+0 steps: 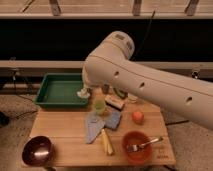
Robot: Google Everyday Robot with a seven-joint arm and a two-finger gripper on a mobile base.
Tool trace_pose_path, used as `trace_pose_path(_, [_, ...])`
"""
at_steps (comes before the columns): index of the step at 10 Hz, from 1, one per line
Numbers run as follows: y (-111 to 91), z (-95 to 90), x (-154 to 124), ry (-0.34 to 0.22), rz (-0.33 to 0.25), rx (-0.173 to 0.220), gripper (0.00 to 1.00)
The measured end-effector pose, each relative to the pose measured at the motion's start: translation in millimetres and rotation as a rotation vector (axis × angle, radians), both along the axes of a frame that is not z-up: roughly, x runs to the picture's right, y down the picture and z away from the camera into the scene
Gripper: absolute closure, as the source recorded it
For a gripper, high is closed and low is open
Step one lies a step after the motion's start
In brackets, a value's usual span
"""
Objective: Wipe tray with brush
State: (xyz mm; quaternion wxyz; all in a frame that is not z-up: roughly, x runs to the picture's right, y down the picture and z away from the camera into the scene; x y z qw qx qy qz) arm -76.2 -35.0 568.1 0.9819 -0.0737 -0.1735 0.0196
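Matt green plastic tray (56, 91) (smooth), pale wooden table (70, 142), claw (86, 92) beside

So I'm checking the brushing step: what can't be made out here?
- Gripper: camera view, mostly hidden behind the arm at the tray's right rim.
- Brush: only the white head shows; the arm covers the handle.
- Head touching tray: cannot tell.
- Arm's base: cut off at right edge.
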Motion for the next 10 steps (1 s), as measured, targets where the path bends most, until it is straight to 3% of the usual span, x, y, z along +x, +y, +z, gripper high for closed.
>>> trace_pose_path(2, [-8,-21.4,-25,-0.035,-0.072,0.122,0.93])
trace_pose_path(3, [-8,-27.7,-30,-0.046,-0.093,0.163,0.93])
trace_pose_path(10, [-8,-25.9,-32,-0.054,-0.089,0.17,0.93])
